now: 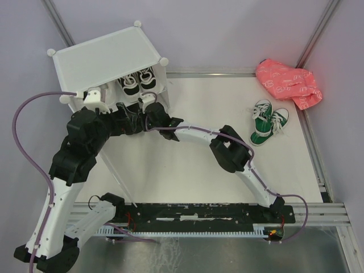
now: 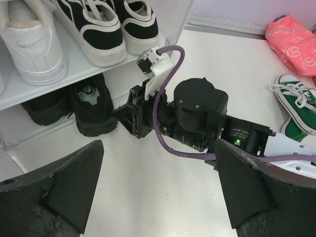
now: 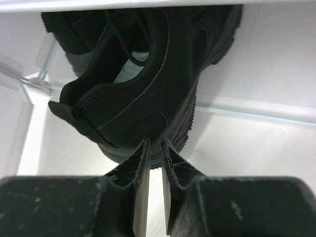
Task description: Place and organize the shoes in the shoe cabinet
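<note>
Right up close, the right gripper (image 3: 154,143) has its fingers drawn almost together, with only a thin slit between them. The tips are set against the heel of a plain black shoe (image 3: 143,84), and I can see nothing pinched in the slit. That shoe sits in the lower compartment of the shoe cabinet (image 1: 105,54), under the inner shelf (image 2: 29,91) and just beside its partner (image 2: 39,106). On the shelf above stand the black sneakers with white soles (image 2: 98,29) and a white sneaker (image 2: 29,44). The left gripper (image 2: 158,163) hovers in front of the cabinet's open side, fingers spread wide, holding nothing.

To my eye the step in hand is seating this black shoe squarely in the lower compartment. Doing it well means using the closed fingers as one blunt pusher. The push should go low on the heel and straight along the shoe's length, so the toe does not swing into its partner. The wrist should stay under the shelf edge, and the purple cable (image 2: 165,79), which loops close to that edge, needs watching. I would ease off once the heel is inside the cabinet's front line.

The green canvas sneakers (image 1: 268,120) lie on the table well apart from the cabinet, off to its right, near a pink bag (image 1: 287,82). They look like the pair left to bring in.
</note>
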`<state>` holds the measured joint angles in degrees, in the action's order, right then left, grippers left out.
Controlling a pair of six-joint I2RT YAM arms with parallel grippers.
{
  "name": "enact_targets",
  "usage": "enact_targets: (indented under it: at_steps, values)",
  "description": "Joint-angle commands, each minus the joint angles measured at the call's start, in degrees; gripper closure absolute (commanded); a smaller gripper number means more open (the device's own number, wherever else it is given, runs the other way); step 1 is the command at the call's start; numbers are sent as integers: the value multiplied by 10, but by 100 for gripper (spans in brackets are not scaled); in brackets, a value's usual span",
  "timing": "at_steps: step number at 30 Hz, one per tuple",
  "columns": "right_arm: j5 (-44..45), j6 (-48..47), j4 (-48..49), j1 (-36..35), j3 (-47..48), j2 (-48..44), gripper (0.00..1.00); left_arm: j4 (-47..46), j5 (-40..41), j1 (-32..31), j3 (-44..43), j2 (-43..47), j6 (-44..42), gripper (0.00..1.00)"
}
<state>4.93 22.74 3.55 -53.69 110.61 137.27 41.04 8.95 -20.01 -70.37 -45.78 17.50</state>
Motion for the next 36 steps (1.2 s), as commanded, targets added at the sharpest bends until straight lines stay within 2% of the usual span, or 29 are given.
enact_targets:
  at_steps: [1,5,10,18,22,28,33,36]
  values:
    - [-56,62,64,-7,-12,4,79,-18,8,-1,-10,-2,-11,1]
    - [-45,67,65,-11,-12,12,78,-21,9,-2,-2,1,-11,1]
    - [4,80,-2,-6,9,12,79,-19,11,-1,1,4,-15,1]
    - [20,73,-24,-22,-98,-80,80,-21,11,-1,8,10,-16,1]
    - [-10,93,8,-30,-125,-77,80,-26,10,-1,11,14,-14,1]
    - [-52,146,91,-26,-107,-38,78,-26,9,-1,13,15,-15,1]
    - [-19,187,195,-26,-124,-19,78,-25,12,-1,13,14,-17,1]
    - [-13,190,177,-22,-83,13,78,-24,14,-1,15,15,-19,1]
